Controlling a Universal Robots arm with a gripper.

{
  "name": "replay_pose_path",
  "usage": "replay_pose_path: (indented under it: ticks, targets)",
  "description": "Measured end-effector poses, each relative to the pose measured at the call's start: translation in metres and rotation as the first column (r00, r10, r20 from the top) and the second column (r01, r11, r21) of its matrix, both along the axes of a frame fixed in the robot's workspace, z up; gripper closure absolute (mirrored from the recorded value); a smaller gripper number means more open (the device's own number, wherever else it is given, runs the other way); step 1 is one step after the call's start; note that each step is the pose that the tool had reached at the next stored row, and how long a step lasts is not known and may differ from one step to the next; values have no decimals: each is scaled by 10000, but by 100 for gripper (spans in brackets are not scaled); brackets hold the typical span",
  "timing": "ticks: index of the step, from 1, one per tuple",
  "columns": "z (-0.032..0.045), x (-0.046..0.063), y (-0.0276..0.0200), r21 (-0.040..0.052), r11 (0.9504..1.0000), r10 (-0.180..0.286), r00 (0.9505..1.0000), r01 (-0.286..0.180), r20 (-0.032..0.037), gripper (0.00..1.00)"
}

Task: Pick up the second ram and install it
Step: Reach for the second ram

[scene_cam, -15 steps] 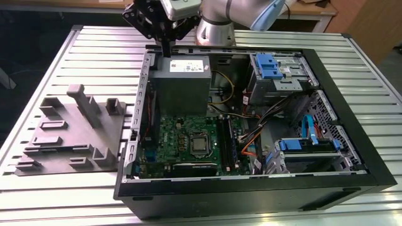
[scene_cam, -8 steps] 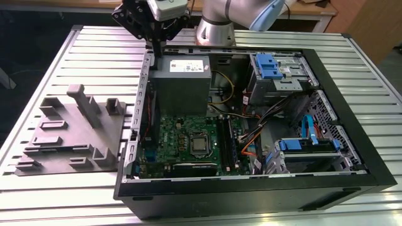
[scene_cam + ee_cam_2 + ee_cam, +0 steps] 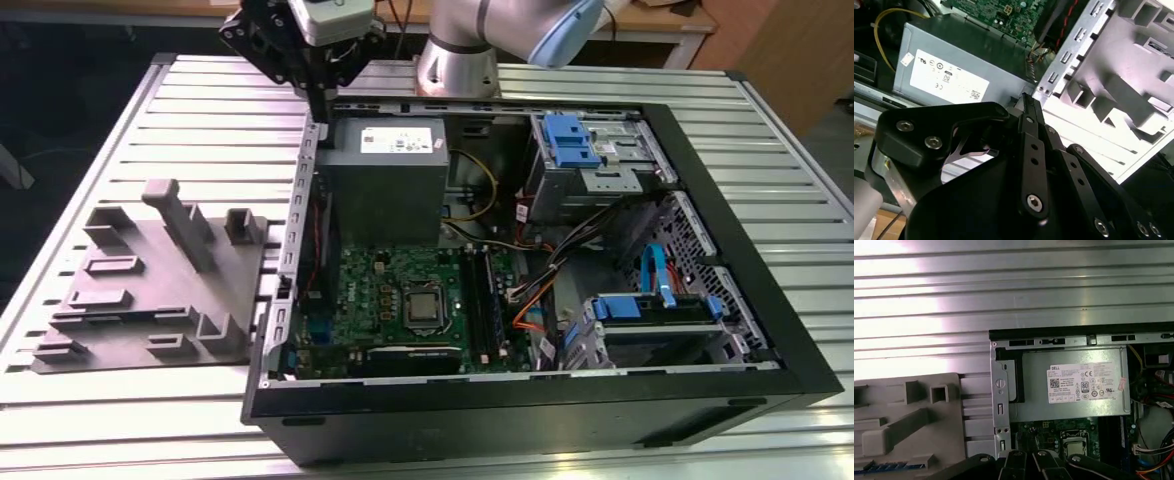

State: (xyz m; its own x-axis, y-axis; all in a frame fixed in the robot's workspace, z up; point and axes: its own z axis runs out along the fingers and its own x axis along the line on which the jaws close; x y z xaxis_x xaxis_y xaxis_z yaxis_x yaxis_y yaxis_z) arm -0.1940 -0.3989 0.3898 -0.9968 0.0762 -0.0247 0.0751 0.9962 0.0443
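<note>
The gripper (image 3: 320,98) hung just above the rim of the open computer case (image 3: 534,412), at the corner of the case where the grey power supply (image 3: 387,180) sat. In the second wrist view its black fingers (image 3: 1030,125) ran together to a narrow tip and looked pressed together, as far as could be seen. Outside the case, on the exterior view's left of it, the grey plastic tray (image 3: 134,300) lay flat on the ribbed metal bench (image 3: 200,110). In the first wrist view a dark strip with blue marking, seemingly the second ram (image 3: 889,466), lay in a slot of that tray at the end farther from the case's power-supply corner, well apart from the gripper. Inside the case the green circuit board (image 3: 387,290) lay beside the power supply.
</note>
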Motion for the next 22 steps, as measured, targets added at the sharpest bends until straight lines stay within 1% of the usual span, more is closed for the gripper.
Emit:
replay_pose_path:
  ticks: [22]
  targets:
    - [-48, -439, 0, -9, 10000, 1, 10000, -1, 0, 90]
